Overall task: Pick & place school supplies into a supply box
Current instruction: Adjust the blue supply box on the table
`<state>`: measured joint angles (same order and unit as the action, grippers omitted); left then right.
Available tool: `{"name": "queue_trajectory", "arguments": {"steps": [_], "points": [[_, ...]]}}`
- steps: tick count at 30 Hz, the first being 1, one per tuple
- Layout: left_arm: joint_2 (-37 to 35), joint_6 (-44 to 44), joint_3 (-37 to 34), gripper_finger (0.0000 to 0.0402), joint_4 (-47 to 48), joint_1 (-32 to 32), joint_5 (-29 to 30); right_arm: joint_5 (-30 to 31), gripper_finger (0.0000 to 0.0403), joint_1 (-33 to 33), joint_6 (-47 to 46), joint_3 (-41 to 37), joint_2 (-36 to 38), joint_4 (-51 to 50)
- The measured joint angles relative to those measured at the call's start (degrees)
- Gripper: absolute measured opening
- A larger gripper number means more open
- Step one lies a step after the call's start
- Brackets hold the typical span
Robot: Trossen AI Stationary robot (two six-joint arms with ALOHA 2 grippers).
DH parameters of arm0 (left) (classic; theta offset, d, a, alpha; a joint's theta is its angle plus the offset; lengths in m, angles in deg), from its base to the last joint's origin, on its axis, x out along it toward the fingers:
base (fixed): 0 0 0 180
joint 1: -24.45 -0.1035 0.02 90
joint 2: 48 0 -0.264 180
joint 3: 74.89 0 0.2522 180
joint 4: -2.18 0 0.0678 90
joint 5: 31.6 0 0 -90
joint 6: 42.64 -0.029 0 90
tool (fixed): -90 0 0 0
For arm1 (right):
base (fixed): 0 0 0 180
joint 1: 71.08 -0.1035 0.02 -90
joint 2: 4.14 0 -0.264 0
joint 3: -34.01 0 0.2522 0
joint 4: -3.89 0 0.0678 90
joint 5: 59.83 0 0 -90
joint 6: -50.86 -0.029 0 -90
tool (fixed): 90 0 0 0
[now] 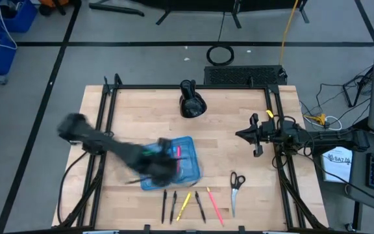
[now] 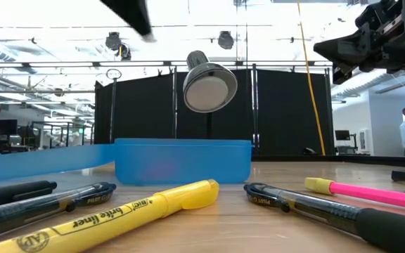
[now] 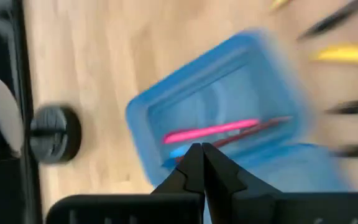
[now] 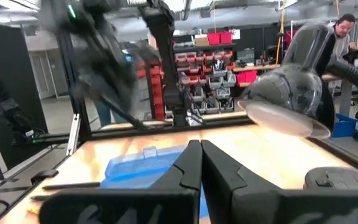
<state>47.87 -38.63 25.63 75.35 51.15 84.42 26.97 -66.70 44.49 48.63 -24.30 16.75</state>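
Note:
The supply box (image 1: 182, 168), a translucent light-blue case, lies open on the wooden table. A pink pen (image 3: 210, 132) and a thin red pencil (image 3: 253, 129) lie inside it. My left gripper (image 3: 201, 149) hangs shut and empty above the box, blurred in the high view (image 1: 164, 159). More school supplies lie in a row near the table's near edge: black pens (image 1: 168, 206), a yellow highlighter (image 1: 184, 205), a pink pen (image 1: 214, 207) and scissors (image 1: 237, 188). My right gripper (image 1: 242, 134) waits shut by the right edge, above the table.
A black lamp (image 1: 192, 101) stands at the far middle of the table, its round head (image 2: 209, 88) facing the low view. Black frame rails (image 1: 109, 117) run along the table's left and right sides. Bare wood lies between the box and the scissors.

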Motion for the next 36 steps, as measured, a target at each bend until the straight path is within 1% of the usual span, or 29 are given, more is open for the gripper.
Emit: {"name": "queue_trajectory", "arguments": {"steps": [2,4,6,8,11,13,15,17,19,21,22,24,26,30,33,36], "points": [[-8.3,2.3,-6.0,0.0001,-4.3,4.4,3.5,0.0,0.0,0.0,0.0,0.0,0.0,-0.3],[-18.0,4.6,-13.7,0.0001,-10.0,7.1,6.9,0.0,0.0,0.0,0.0,0.0,0.0,-0.1],[-28.4,4.7,-23.1,0.0001,-19.5,8.1,7.6,0.1,0.0,0.0,0.0,0.0,0.0,-0.1],[-38.4,4.4,-33.3,0.0001,-29.1,7.6,6.2,0.2,0.0,0.0,0.0,0.0,0.0,-0.1],[-50.6,0.6,-47.4,0.0001,-44.7,3.8,1.2,0.3,0.0,0.0,1.5,0.0,-0.4,-0.1],[-56.7,-1.8,-55.4,0.0001,-54.5,1.3,-0.9,0.3,0.0,0.0,2.4,0.0,-0.9,-0.2],[-60.8,-3.5,-61.7,0.0001,-64.0,-0.6,-1.8,0.4,0.0,0.0,2.8,0.0,-1.6,0.0],[-63.2,-3.7,-66.2,0.0001,-68.9,-1.8,-1.2,0.4,0.0,0.0,2.7,0.0,-2.2,0.7],[-64.6,-1.2,-69.3,0.0001,-69.4,-2.3,0.3,0.4,0.0,0.0,2.7,0.0,-3.1,2.0],[-65.0,4.1,-71.5,0.0001,-68.0,-2.3,3.8,1.1,0.0,0.0,2.1,0.6,-4.5,1.7],[-64.8,7.3,-72.3,0.0001,-66.5,-2.2,5.2,2.8,0.0,-0.2,0.5,1.3,-5.6,-0.2],[-64.3,13.5,-73.0,0.0001,-62.2,-1.6,6.0,6.5,0.0,-1.0,-0.8,2.8,-8.8,-4.8],[-63.0,19.0,-73.1,0.0001,-58.1,-0.6,7.0,9.8,0.0,-2.5,-0.5,3.3,-12.5,-4.8],[-60.2,31.5,-73.1,0.0001,-50.5,1.5,6.6,15.4,0.0,-5.3,1.9,3.5,-19.1,3.6],[-57.3,42.1,-73.1,0.0001,-43.8,2.0,6.4,16.7,0.0,-5.7,3.2,3.3,-22.8,7.7],[-53.9,49.0,-73.1,0.0001,-39.4,1.8,4.2,16.7,0.0,-5.6,3.2,3.4,-24.7,11.0]]}}
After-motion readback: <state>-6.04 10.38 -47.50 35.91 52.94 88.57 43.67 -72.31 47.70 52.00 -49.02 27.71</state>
